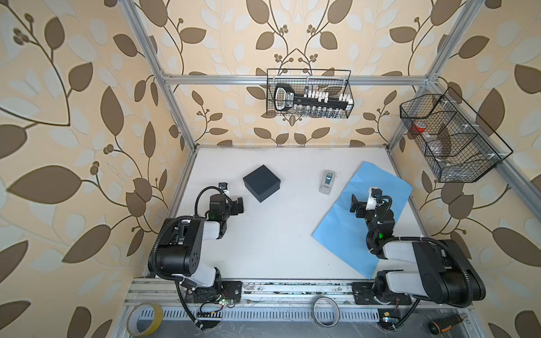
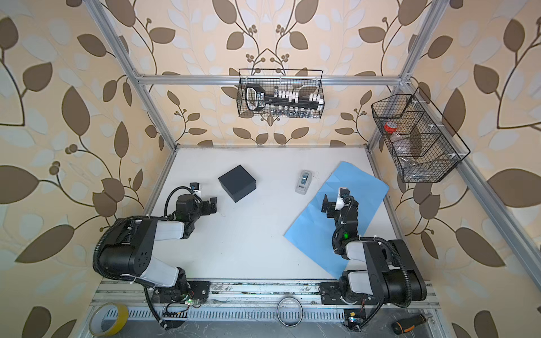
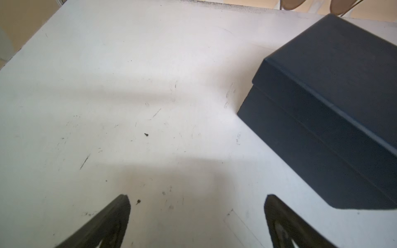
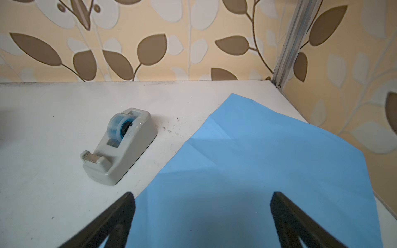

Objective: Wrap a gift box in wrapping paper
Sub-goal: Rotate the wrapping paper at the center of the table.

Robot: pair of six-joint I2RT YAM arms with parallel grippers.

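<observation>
Presently the left gripper [image 3: 197,199] is held wide apart, empty, over the surface [image 1: 278,243], with the gift box [image 1: 261,183] set just beyond, farther right. The right gripper [image 4: 202,197] is likewise spread above the wrapping paper [image 1: 342,225], laid out at the right side.

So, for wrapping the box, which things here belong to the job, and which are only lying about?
For the job: gift box, wrapping paper, probably the tape dispenser.
Lying about: yellow tape roll, screwdriver, back wire basket, side wire basket.
</observation>
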